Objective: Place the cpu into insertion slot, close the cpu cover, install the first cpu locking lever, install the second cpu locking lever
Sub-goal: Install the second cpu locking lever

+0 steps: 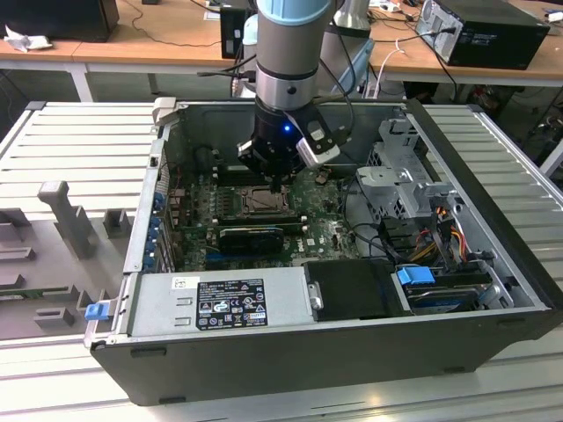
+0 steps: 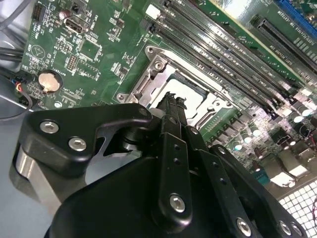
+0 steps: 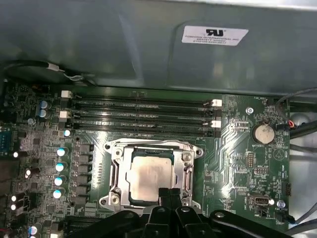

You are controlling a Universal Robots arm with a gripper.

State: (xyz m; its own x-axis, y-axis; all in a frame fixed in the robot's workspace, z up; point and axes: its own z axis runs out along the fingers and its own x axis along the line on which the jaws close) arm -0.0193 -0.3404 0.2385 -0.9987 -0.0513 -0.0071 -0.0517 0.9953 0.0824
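The cpu [image 3: 146,173] lies flat in the insertion slot [image 1: 260,201], pale metallic face up, on the green board inside the open computer case. The silvery cpu cover [image 3: 187,168] lies down around it as a frame, with the chip showing through its cut-out. My gripper [image 3: 168,192] is shut, its two black fingers pressed together with nothing between them. The tips hover at the socket's edge, over the rim of the cover [image 2: 153,74] beside the cpu [image 2: 190,91]. In the exterior view the gripper [image 1: 280,186] points down at the socket's right side. I can make out the locking levers.
Long black memory slots [image 3: 138,114] run just beyond the socket, and a coin battery [image 3: 263,132] sits to one side. A black expansion card [image 1: 251,237], the power supply [image 1: 220,303], cables [image 1: 369,220] and a drive cage [image 1: 400,176] crowd the case.
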